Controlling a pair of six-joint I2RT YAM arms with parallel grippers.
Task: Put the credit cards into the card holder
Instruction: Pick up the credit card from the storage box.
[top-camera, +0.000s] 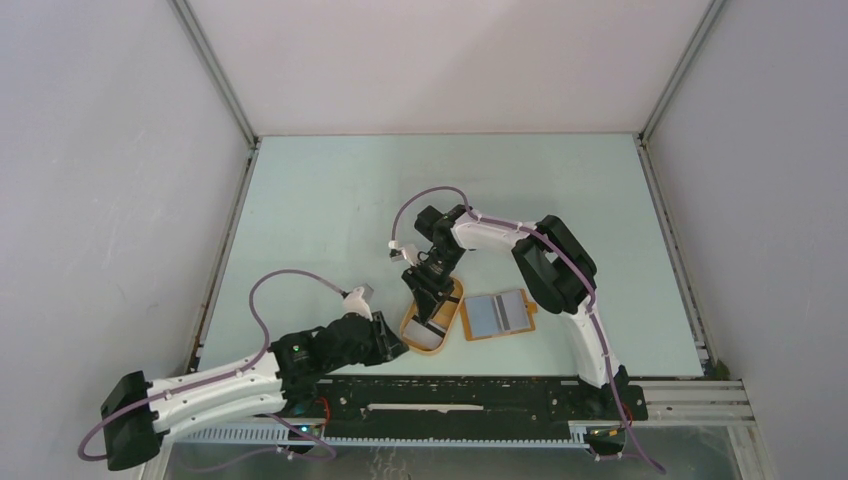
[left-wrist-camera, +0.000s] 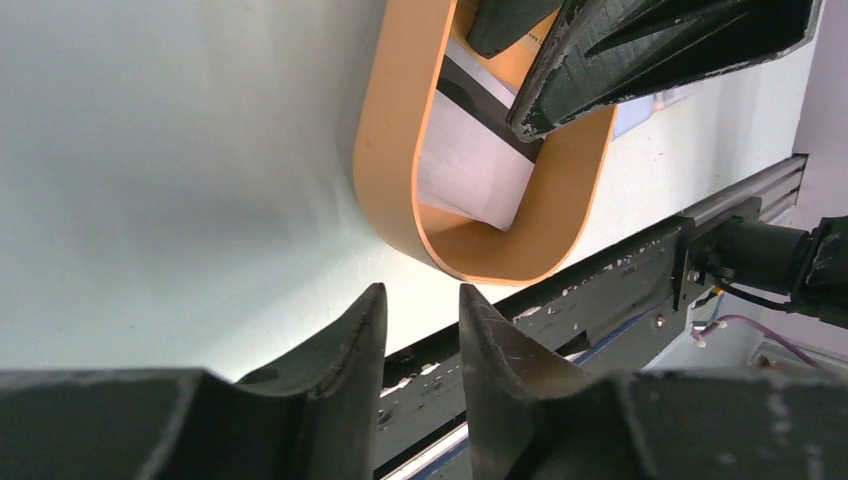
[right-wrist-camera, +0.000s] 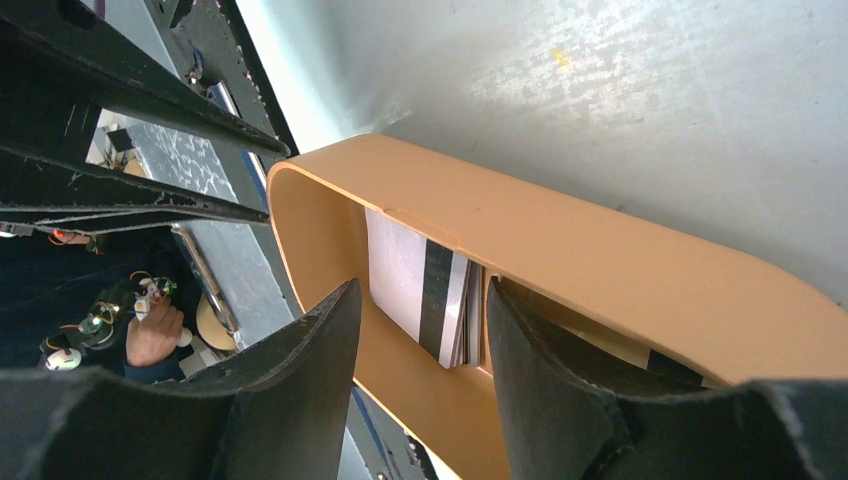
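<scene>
Several credit cards (right-wrist-camera: 425, 295), pale with a black stripe, lie stacked flat inside an oval orange tray (right-wrist-camera: 600, 260). My right gripper (right-wrist-camera: 422, 288) is open, its fingers down in the tray on either side of the stack, not closed on it. In the top view the right gripper (top-camera: 428, 288) is over the tray (top-camera: 447, 330). The card holder (top-camera: 497, 314) lies open and flat just right of the tray, showing grey-blue faces. My left gripper (top-camera: 392, 346) sits low by the tray's near left end. It is slightly open and empty (left-wrist-camera: 420, 292). A white card (left-wrist-camera: 470, 175) shows in the tray (left-wrist-camera: 390, 150).
The black metal rail (top-camera: 450, 395) runs along the table's near edge, close in front of the tray and the left gripper. The right gripper's fingers (left-wrist-camera: 640, 50) show in the left wrist view. White enclosure walls stand at the left, right and back.
</scene>
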